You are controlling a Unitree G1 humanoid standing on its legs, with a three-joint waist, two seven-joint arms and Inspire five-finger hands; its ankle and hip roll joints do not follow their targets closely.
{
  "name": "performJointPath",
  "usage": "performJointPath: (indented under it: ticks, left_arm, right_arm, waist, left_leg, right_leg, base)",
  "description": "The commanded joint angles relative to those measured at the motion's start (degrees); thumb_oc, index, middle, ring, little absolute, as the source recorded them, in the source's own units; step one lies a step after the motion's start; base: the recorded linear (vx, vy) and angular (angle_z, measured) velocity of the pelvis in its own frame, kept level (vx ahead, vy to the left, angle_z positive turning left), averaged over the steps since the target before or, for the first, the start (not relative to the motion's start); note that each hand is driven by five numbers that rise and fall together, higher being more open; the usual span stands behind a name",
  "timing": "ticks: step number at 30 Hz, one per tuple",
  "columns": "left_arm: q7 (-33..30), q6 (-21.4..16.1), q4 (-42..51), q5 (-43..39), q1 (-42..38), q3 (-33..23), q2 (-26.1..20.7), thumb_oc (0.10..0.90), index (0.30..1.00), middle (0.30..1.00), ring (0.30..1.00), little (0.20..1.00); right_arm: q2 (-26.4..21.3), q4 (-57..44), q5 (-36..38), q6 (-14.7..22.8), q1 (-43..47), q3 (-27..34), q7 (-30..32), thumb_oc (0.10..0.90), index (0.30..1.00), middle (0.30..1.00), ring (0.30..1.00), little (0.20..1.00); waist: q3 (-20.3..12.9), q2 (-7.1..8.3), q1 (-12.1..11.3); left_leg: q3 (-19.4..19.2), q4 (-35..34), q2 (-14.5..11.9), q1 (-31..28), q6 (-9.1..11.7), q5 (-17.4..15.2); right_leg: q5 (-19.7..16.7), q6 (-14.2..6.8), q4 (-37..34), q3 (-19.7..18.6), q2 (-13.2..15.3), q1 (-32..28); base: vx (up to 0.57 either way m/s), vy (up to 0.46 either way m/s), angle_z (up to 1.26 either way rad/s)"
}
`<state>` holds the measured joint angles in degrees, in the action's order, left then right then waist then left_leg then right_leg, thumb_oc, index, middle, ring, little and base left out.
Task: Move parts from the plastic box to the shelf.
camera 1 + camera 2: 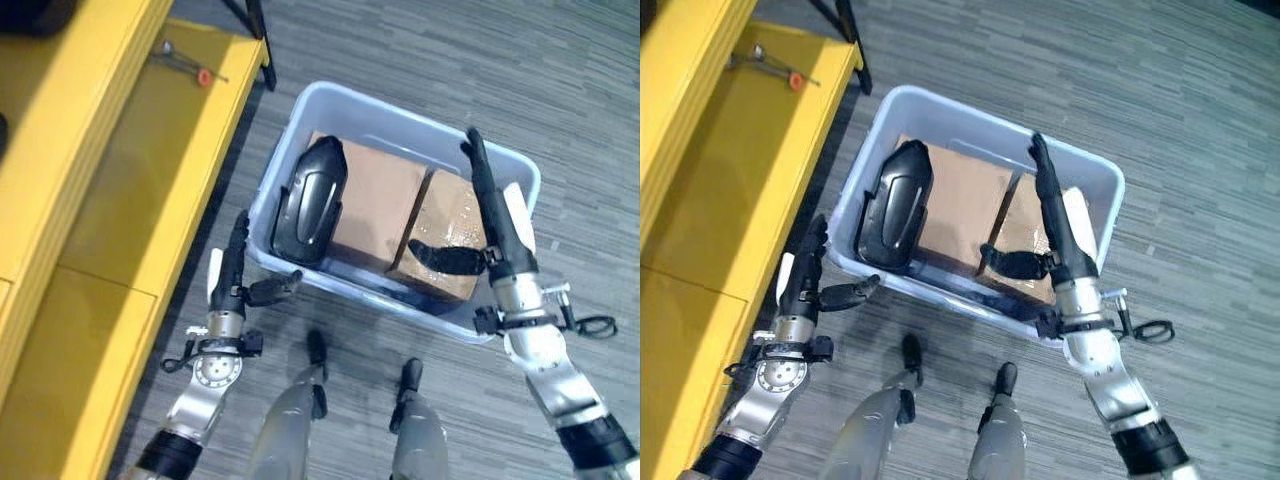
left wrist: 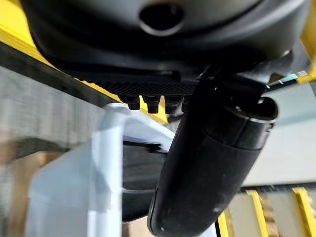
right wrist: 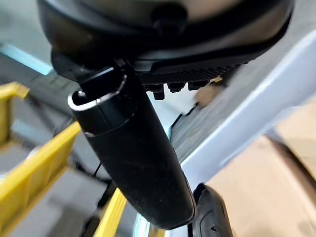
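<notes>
Lying inside the pale blue plastic box point(image 1: 285, 135), a black moulded part point(image 1: 310, 200) leans against the box's wall on the shelf side, its rounded shell facing up. Next to it in the box sit two brown cardboard cartons: a larger carton point(image 1: 375, 195) just beside the black part, and a smaller carton point(image 1: 450, 225) wrapped in clear film, touching the larger one on the side away from the shelf. The box stands on the grey striped carpet floor point(image 1: 480, 60), close beside the yellow shelf point(image 1: 150, 170).

The right hand point(image 1: 497, 220) reaches over the box at the corner farthest from the shelf; its fingers point(image 1: 478, 165) are stretched straight along the box's far-side wall, and its thumb point(image 1: 445, 258) sticks out across the smaller carton. It grasps nothing, the fingers released.

The left hand point(image 1: 232, 275) hangs outside the box, in the gap between the box's wall and the shelf's edge, fingers straight and released, its thumb point(image 1: 275, 288) pointing toward the box's near corner. It is not touching the black part.

On the shelf's lower board, beyond the box's far end, lies a small metal tool point(image 1: 185, 62) with a red tip.
</notes>
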<state>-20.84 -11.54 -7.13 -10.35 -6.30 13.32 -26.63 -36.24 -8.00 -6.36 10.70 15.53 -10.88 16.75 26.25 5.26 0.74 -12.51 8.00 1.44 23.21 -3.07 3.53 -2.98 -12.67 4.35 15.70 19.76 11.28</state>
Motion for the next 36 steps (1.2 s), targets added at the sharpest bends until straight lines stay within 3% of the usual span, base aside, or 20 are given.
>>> performJointPath:
  ticks: [1,6,10,19,36]
  left_arm:
    - [0.44,-5.43,9.27,2.78,-0.89,-1.01,-0.16,0.9,1.0,1.0,1.0,1.0]
    - [0.73,-5.64,10.29,2.65,-0.29,-1.54,-0.48,0.9,1.0,1.0,1.0,1.0]
    - [1.35,-5.69,11.64,3.09,0.6,-2.61,-1.61,0.9,1.0,1.0,1.0,1.0]
    - [1.6,-5.82,12.24,3.48,1.52,-4.44,-2.98,0.9,1.0,1.0,1.0,1.0]
    - [0.37,-5.24,11.16,4.04,1.77,-4.94,-2.91,0.9,1.0,1.0,1.0,1.0]
  right_arm:
    - [-4.7,0.28,-5.12,2.23,8.04,1.24,3.6,0.9,1.0,1.0,1.0,1.0]
    - [-9.37,6.13,-8.84,0.28,17.05,-4.02,3.48,0.9,1.0,1.0,1.0,1.0]
    - [-16.6,11.58,-14.39,-1.45,27.05,-10.9,1.35,0.9,1.0,1.0,1.0,1.0]
    - [-23.84,20.51,-18.95,-2.53,43.01,-24.29,-1.94,0.9,1.0,1.0,1.0,1.0]
    - [-26.13,25.06,-26.75,-4.08,58.62,-38.89,-3.5,0.9,1.0,1.0,1.0,1.0]
  waist:
    - [-3.34,1.09,-1.02]
    - [-2.04,1.47,-2.51]
    - [-0.35,1.52,-4.32]
    - [2.95,1.23,-6.4]
    - [3.54,1.08,-7.55]
  left_leg:
    - [-2.33,5.24,-10.42,-4.19,7.51,-3.37]
    - [-1.88,4.46,-10.73,-3.23,7.77,-2.24]
    - [-0.79,3.82,-11.12,-2.23,8.3,-1.45]
    - [1.04,2.62,-11.67,-0.26,8.9,-0.04]
    - [3.1,1.52,-11.94,6.22,9.28,1.17]
  right_leg:
    - [-7.01,0.77,1.77,-0.09,0.66,1.8]
    - [-6.95,1.06,2.01,0.77,0.26,2.85]
    - [-6.08,1.3,2.94,1.57,-0.2,3.66]
    - [-4.78,1.84,5.11,2.86,-0.86,6.13]
    - [-3.92,2.0,7.9,4.04,-1.37,12.63]
  base:
    - [-0.01,-0.042,0.1]
    - [-0.03,-0.041,0.05]
    - [-0.03,-0.058,0.04]
    - [-0.03,-0.045,0.09]
    - [0.0,-0.018,0.06]
